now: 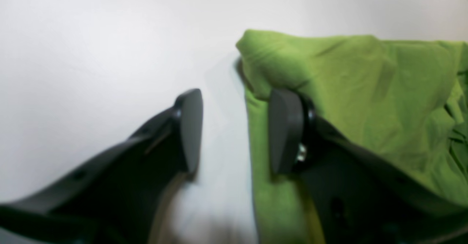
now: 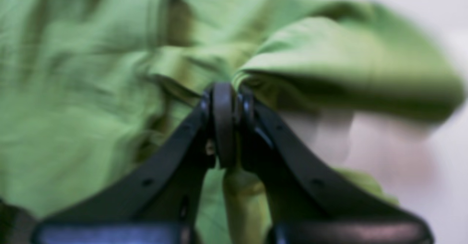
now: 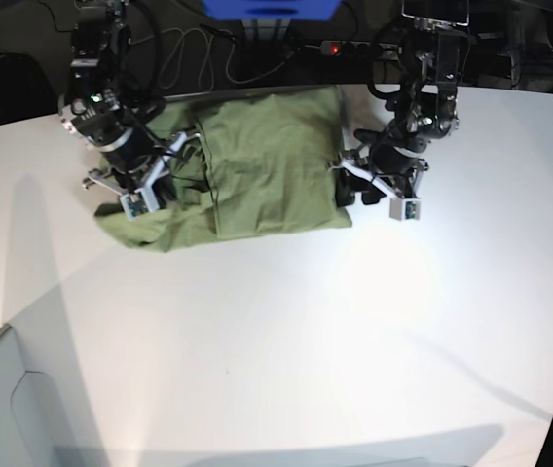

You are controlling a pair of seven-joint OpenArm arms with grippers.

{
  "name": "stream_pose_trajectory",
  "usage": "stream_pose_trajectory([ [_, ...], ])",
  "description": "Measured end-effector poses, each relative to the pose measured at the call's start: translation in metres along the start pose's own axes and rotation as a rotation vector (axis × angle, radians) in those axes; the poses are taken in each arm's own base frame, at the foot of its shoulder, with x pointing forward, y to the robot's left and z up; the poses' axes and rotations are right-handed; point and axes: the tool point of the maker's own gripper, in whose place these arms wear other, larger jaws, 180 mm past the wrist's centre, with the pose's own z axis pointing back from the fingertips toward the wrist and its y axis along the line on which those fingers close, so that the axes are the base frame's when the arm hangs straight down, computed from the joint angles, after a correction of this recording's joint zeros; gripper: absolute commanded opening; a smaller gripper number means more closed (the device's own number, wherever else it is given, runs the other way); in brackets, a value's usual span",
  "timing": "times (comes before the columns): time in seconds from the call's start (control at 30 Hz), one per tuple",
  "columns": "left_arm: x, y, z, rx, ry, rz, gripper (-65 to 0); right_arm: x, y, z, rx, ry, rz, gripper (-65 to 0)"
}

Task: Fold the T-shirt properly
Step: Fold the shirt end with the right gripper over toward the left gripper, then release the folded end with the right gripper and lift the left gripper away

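The T-shirt (image 3: pixel 257 165) lies partly folded near the far edge of the table (image 3: pixel 306 331). The right gripper (image 2: pixel 223 90) has its fingers closed on a bunched fold, probably the sleeve side, though that view is blurred. The left gripper (image 1: pixel 234 127) stands partly open and empty over the opposite edge, so it should take that edge before the right one lifts, to keep the fold even.

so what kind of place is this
Probably a robotics lab bench: a white table with two mounted arms working a green T-shirt, and cables and a power strip behind.
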Motion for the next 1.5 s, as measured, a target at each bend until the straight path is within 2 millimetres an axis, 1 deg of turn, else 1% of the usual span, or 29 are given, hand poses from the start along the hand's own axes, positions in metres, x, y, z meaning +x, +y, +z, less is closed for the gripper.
stream_pose_trajectory([
  [0.1,0.001,0.0,-0.001,-0.001,0.0,-0.002,-36.0,0.024,0.03,0.002,0.07,-0.062,0.055,-64.8],
  [0.37,0.001,0.001,0.0,0.002,0.001,-0.004,-36.0,0.06,0.143,-0.004,0.373,-0.152,0.222,-64.8],
  [0.43,0.001,0.001,0.0,0.002,0.001,-0.004,-36.0,0.062,0.169,-0.009,0.453,-0.162,0.236,-64.8],
  [0.47,0.002,0.001,0.0,0.002,0.0,-0.005,-36.0,0.058,0.176,-0.014,0.474,-0.143,0.249,-64.8],
  [0.5,0.002,0.001,0.0,0.0,-0.001,-0.004,-36.0,0.05,0.18,-0.021,0.485,-0.112,0.261,-64.8],
  [0.57,0.001,0.003,0.001,0.003,0.003,-0.005,-36.0,0.031,0.182,-0.035,0.496,-0.041,0.282,-64.8],
  [0.63,0.001,0.003,0.0,0.003,0.002,-0.001,-36.0,0.023,0.181,-0.041,0.5,-0.013,0.28,-64.8],
  [0.73,0.001,0.004,0.001,0.006,0.0,-0.001,-36.0,0.03,0.18,-0.04,0.504,-0.063,0.27,-64.9],
  [0.9,-0.001,0.004,0.003,0.008,0.0,0.001,-36.0,0.018,0.164,-0.041,0.478,-0.032,0.301,-64.9],
  [0.97,-0.003,0.004,0.004,0.008,0.0,0.001,-36.0,0.024,0.154,-0.039,0.453,-0.047,0.302,-64.9],
  [1.07,-0.003,0.008,0.005,0.008,0.007,-0.004,-36.0,0.04,0.133,-0.031,0.398,-0.097,0.306,-64.9],
  [1.13,-0.003,0.008,0.005,0.009,0.006,-0.006,-36.0,0.038,0.124,-0.026,0.377,-0.089,0.32,-64.9],
  [1.3,-0.003,0.008,0.006,0.008,0.007,-0.007,-36.0,0.034,0.109,-0.026,0.345,-0.073,0.317,-64.9],
  [1.37,-0.002,0.008,0.006,0.009,0.006,-0.008,-36.0,0.033,0.108,-0.026,0.345,-0.071,0.318,-64.9],
  [1.43,-0.002,0.008,0.006,0.008,0.006,-0.007,-36.0,0.03,0.113,-0.026,0.357,-0.07,0.305,-64.9],
  [1.5,-0.002,0.008,0.006,0.009,0.006,-0.007,-36.0,0.022,0.124,-0.029,0.381,-0.05,0.296,-64.9],
])
